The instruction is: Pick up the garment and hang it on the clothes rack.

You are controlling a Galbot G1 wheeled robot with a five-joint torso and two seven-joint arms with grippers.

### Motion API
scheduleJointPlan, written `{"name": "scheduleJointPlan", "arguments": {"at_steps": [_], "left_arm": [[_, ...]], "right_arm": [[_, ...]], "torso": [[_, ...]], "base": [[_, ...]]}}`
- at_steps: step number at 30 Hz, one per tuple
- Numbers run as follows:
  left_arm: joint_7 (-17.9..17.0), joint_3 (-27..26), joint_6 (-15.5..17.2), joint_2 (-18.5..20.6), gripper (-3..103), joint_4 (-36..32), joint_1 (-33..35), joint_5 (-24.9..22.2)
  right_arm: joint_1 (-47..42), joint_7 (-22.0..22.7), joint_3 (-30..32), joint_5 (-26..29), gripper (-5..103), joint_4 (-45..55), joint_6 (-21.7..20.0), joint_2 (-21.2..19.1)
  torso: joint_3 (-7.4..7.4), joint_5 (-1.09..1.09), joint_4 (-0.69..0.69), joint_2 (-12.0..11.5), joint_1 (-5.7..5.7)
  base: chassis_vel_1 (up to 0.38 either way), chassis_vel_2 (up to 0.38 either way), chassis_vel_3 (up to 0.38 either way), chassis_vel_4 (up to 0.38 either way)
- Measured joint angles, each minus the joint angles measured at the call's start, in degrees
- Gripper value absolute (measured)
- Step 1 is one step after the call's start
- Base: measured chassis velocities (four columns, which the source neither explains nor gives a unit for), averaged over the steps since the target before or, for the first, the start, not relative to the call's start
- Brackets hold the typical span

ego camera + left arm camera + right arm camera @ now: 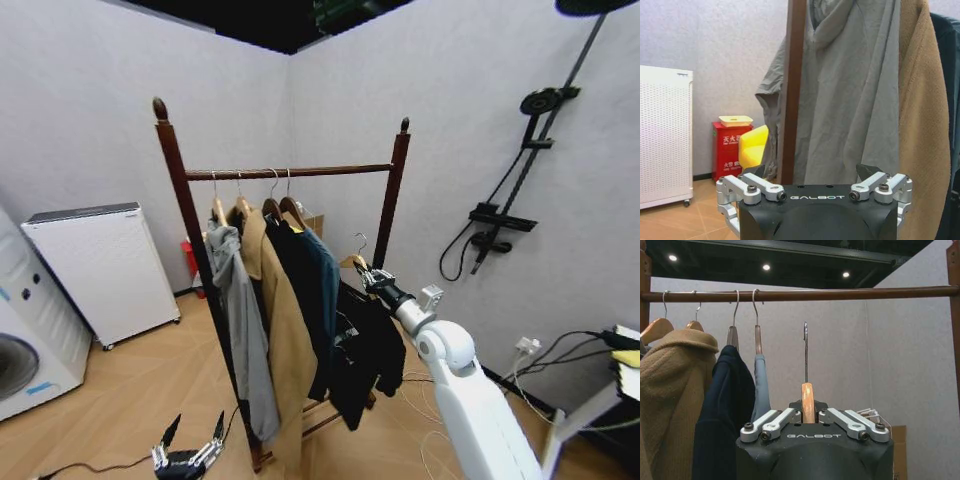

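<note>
The garment [365, 350], a black jacket, hangs from a light wooden hanger [808, 400] whose metal hook [805, 347] points up. My right gripper [370, 278] [808, 412] is shut on the hanger's neck. It holds the hanger below the horizontal rail [805, 293] of the clothes rack [290, 172], near the rack's right upright [393, 200]. The hook is under the rail and not touching it. My left gripper [195, 432] [815, 172] is held level with the hanging clothes by the rack's left upright [792, 90], open and holding nothing.
A grey garment [240, 330], a tan coat [285, 340], a navy coat [305, 280] and a blue one [325, 275] fill the rail's left half. A white cabinet [100, 265], a washing machine [20, 360], a red box [730, 150] and floor cables [545, 350] stand around.
</note>
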Motion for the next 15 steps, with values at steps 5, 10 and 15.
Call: {"name": "scheduleJointPlan", "arguments": {"at_steps": [5, 10, 15], "left_arm": [[0.0, 0.0, 0.0, 0.0, 100, 0.0, 0.0, 0.0], [0.0, 0.0, 0.0, 0.0, 100, 0.0, 0.0, 0.0], [0.0, 0.0, 0.0, 0.0, 100, 0.0, 0.0, 0.0]], "right_arm": [[3.1, -0.2, 0.0, -0.1, 10, -2.3, -0.1, -1.8], [6.2, -0.7, 0.0, 0.0, 10, -4.4, -0.5, -5.4], [7.6, -1.7, 0.1, 0.8, 10, -5.1, -1.2, -10.3]], "torso": [[0.01, 0.01, 0.03, 0.0, 0.02], [0.01, 0.01, 0.01, 0.0, 0.05], [0.01, 0.02, -0.01, 0.0, 0.04]], "base": [[0.070, 0.046, 0.041, 0.071], [0.009, 0.020, 0.024, 0.026], [0.000, 0.000, 0.000, 0.000]]}}
